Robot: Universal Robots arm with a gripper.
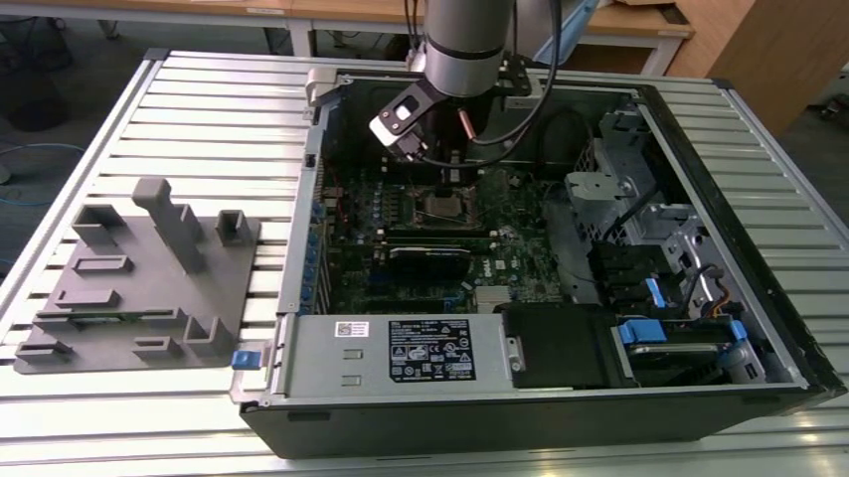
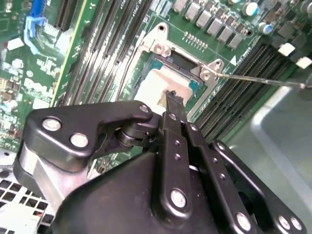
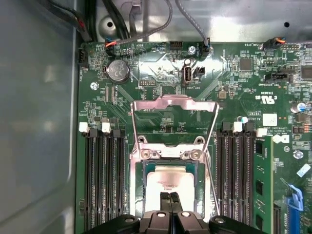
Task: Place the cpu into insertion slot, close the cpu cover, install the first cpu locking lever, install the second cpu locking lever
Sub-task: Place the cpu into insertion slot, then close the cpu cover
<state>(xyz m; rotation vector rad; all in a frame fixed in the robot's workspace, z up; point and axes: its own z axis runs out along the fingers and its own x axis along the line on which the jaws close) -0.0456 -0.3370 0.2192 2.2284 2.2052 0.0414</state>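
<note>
The cpu (image 3: pixel 170 181) lies flat in the insertion slot (image 3: pixel 141 168) on the green board, its pale metal top showing; it also shows in the second wrist view (image 2: pixel 155 80). The cpu cover (image 3: pixel 174 101), a silver frame with a square window, is swung open beyond the slot. One thin wire locking lever (image 3: pixel 210 170) runs along the socket's side and juts out free (image 2: pixel 258 78). My gripper (image 3: pixel 169 197) is shut, its black fingertips (image 2: pixel 171 100) pressed together right over the chip's near edge with nothing between them. In the exterior view the gripper (image 1: pixel 448 169) hangs inside the open case above the socket (image 1: pixel 442 204).
Long black memory slots (image 3: pixel 102 180) flank the socket on both sides, with a green card (image 3: pixel 259 185) in one. Cables (image 3: pixel 146 24) hang by the case wall. A grey fixture block (image 1: pixel 146 278) sits on the slatted table at the exterior view's left. A drive cage (image 1: pixel 637 209) fills the case's right.
</note>
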